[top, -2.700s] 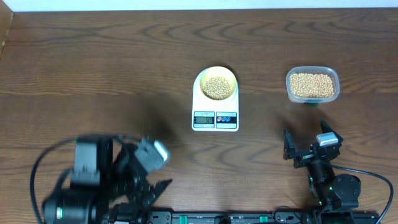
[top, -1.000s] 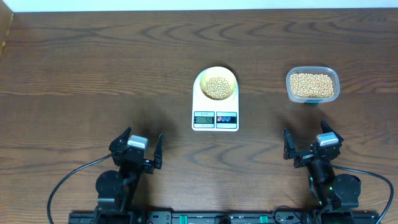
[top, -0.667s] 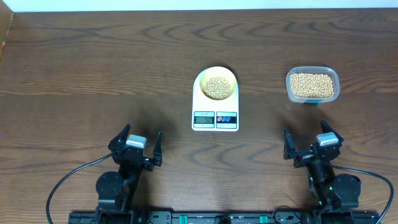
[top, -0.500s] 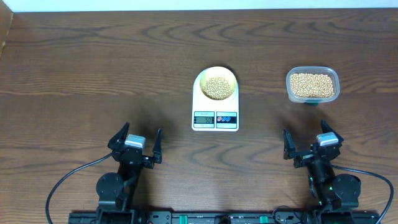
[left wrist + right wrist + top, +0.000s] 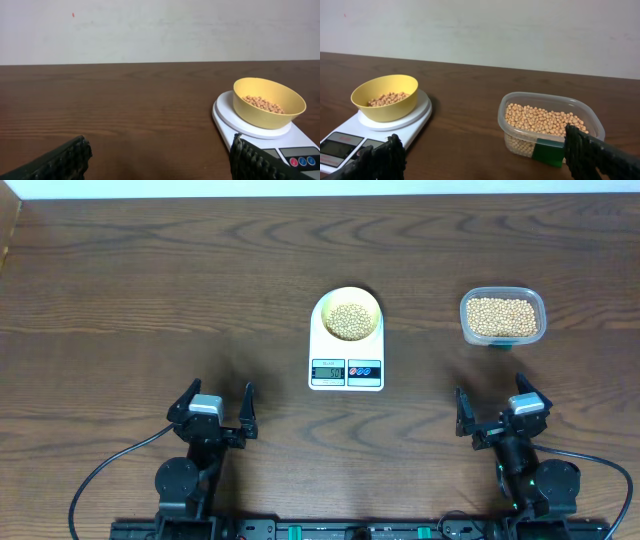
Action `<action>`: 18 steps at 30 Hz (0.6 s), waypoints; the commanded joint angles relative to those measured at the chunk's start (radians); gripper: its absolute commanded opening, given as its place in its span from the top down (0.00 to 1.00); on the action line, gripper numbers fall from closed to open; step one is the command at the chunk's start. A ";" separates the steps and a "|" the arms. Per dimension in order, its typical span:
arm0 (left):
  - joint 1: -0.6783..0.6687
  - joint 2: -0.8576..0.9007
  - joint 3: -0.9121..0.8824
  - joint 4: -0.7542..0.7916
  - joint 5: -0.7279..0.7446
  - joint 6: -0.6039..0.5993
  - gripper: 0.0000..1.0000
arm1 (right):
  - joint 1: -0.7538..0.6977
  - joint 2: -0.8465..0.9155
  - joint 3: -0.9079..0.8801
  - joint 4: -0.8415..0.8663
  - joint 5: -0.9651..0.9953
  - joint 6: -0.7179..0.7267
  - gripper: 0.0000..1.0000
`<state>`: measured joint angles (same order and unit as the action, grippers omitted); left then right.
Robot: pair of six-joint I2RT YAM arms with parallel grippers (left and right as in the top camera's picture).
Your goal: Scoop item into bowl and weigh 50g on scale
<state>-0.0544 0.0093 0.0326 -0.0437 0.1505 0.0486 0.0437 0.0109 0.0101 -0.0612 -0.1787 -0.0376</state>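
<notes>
At the near edge of the table (image 5: pixel 150 280), my left hand (image 5: pixel 218 392) sits at about 7 o'clock and my right hand (image 5: pixel 492 404) at about 5 o'clock, both pointing toward 12. Both are spread wide and hold nothing. In the left wrist view my two black ribbed fingers (image 5: pixel 59 161) sit at the bottom corners with bare wood between them, and the right wrist view shows the same wide gap. A black cable (image 5: pixel 95 480) loops out from the base of my left arm. Farther out, the white scale (image 5: pixel 345 352) lies in the middle of the table, at 2 o'clock from my left hand and 10 o'clock from my right, well apart from both. Its grey display (image 5: pixel 328 370) and three small buttons (image 5: pixel 365 369), one red and two blue, face me on the near edge; the digits are too small for me to read for certain. The pale-yellow bowl (image 5: pixel 322 304) stands upright on the round plate at the far end of the scale, and a shallow heap of tan beans (image 5: pixel 348 320) lies in its bottom. At 3 o'clock from the bowl, straight out at 12 from my right hand, a clear plastic tub (image 5: pixel 464 315) rests on the wood, apart from the scale. It holds a thick layer of more beans and has a dark green patch (image 5: pixel 547 152) on its near wall.
</notes>
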 commanded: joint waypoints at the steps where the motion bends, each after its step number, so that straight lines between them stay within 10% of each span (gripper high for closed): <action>1: -0.003 -0.008 -0.029 -0.021 -0.010 -0.010 0.09 | 0.006 -0.005 -0.005 -0.001 0.008 -0.012 0.01; 18: -0.003 -0.008 -0.029 -0.017 -0.009 -0.025 0.09 | 0.006 -0.005 -0.005 0.000 0.008 -0.012 0.01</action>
<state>-0.0544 0.0093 0.0326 -0.0441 0.1505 0.0441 0.0437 0.0109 0.0101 -0.0612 -0.1787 -0.0380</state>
